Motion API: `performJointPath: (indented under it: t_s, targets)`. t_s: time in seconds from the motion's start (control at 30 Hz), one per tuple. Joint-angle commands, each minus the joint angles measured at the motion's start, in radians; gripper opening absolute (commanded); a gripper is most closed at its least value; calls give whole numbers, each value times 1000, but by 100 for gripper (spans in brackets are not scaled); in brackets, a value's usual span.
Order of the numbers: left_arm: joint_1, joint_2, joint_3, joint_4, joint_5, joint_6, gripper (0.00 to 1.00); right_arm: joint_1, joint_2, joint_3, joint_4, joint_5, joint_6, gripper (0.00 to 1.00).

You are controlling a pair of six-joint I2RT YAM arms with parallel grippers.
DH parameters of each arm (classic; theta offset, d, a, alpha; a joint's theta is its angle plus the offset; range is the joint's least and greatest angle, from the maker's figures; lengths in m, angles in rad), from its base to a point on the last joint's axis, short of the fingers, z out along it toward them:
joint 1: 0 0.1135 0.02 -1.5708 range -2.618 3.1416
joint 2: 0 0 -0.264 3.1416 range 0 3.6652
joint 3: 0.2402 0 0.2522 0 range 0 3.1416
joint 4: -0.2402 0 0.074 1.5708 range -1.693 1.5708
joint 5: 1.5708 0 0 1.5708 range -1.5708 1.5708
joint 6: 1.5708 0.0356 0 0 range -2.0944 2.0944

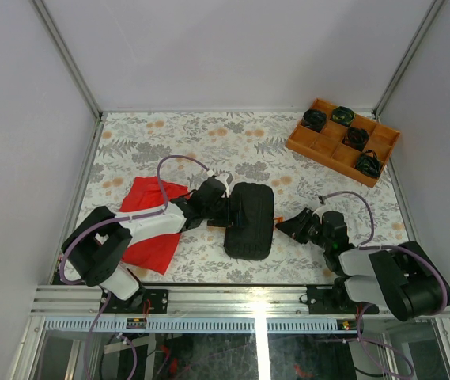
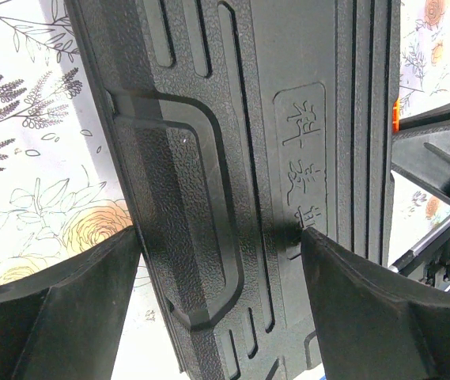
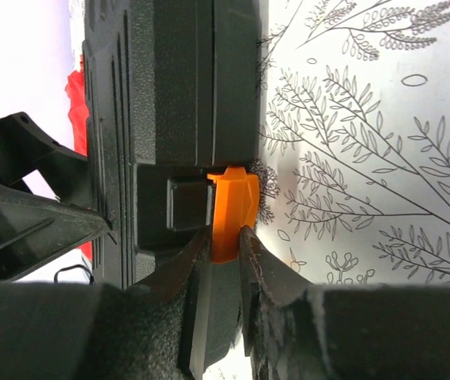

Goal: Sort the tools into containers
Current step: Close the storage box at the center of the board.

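Note:
The black ribbed tool case (image 1: 250,220) lies closed in the middle of the floral table. My right gripper (image 1: 281,228) is at its right side. In the right wrist view the right gripper (image 3: 225,237) is pinched on the case's orange latch (image 3: 232,202), one fingertip on each face of it. My left gripper (image 1: 223,207) is at the case's left edge. In the left wrist view the left gripper (image 2: 221,237) stands wide open against the textured lid (image 2: 209,158), which reaches past the right finger. No tools show.
A red cloth (image 1: 149,226) lies under my left arm, left of the case. An orange compartment tray (image 1: 319,139) with black round items sits at the back right. Metal frame rails and grey walls bound the table.

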Motion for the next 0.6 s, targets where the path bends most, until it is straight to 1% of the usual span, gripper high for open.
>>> performJointPath:
  t_s: [0.0, 0.1, 0.2, 0.27, 0.37, 0.57]
  targets:
    - [-3, 86, -48, -173, -84, 55, 76, 7, -45, 60, -91, 30, -65, 22]
    - [-2, 92, -47, -173, -82, 55, 76, 6, -118, 97, -237, 67, -133, 19]
    - [-3, 96, -46, -171, -81, 55, 76, 7, -228, 137, -417, 123, -204, 17]
    - [-2, 99, -46, -170, -81, 54, 76, 6, -286, 158, -488, 150, -237, 17]
    - [-2, 99, -45, -168, -80, 52, 76, 6, -327, 186, -533, 152, -285, 17]
    - [-3, 98, -37, -171, -73, 47, 76, 7, -338, 251, -563, 95, -342, 16]
